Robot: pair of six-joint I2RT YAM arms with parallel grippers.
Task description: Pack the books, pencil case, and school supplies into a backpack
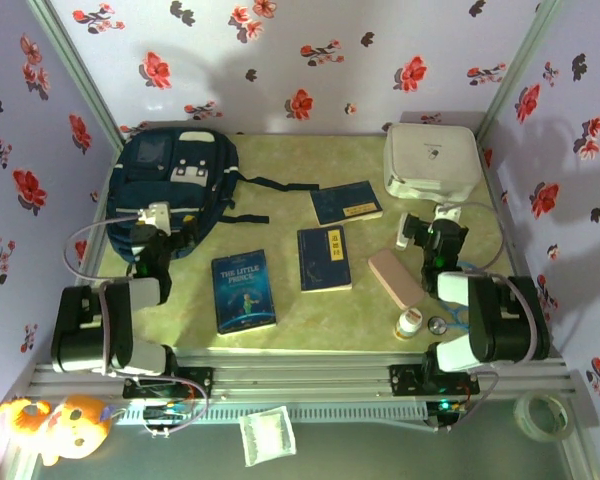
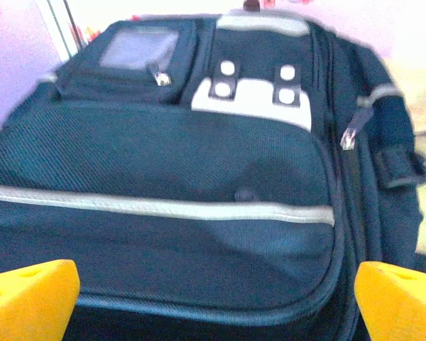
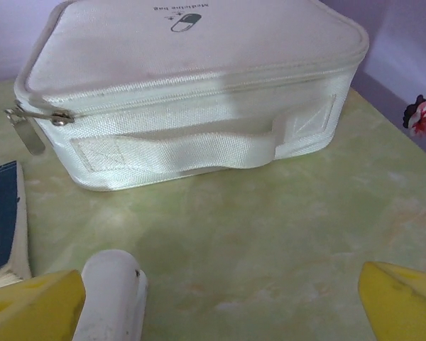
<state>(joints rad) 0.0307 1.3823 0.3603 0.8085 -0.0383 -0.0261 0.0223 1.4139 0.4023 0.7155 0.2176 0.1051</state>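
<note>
The backpack (image 1: pixel 170 175) lies flat at the far left of the desk (image 1: pixel 360 335), front pocket up. Its zips look shut, with a zip pull (image 2: pixel 349 132) hanging beside the main compartment, so nothing is packed yet and opening it is probably the first job. The three books lie flat and apart in the middle of the desk: the Little Prince book (image 1: pixel 243 291) nearest the arms, a second book (image 1: pixel 324 258) with a yellow label just to its right, and a third book (image 1: pixel 346 202) farther back. Laid out singly like this, each can likely be lifted without disturbing the others. The pencil case (image 1: pixel 397 277) lies slanted to the right of the books, close to the right arm, with a small white bottle (image 1: pixel 409 322) just beside its near end. The left end effector (image 2: pixel 213 305) is spread wide and holds nothing. It faces the near edge of the backpack, its yellow fingers framing the front pocket, well placed to start on a zip. The right end effector (image 3: pixel 216 305) is equally wide and empty, hovering over bare desk and pointing at a white bag (image 3: pixel 192 92) at the far right, which is no part of the packing.
</note>
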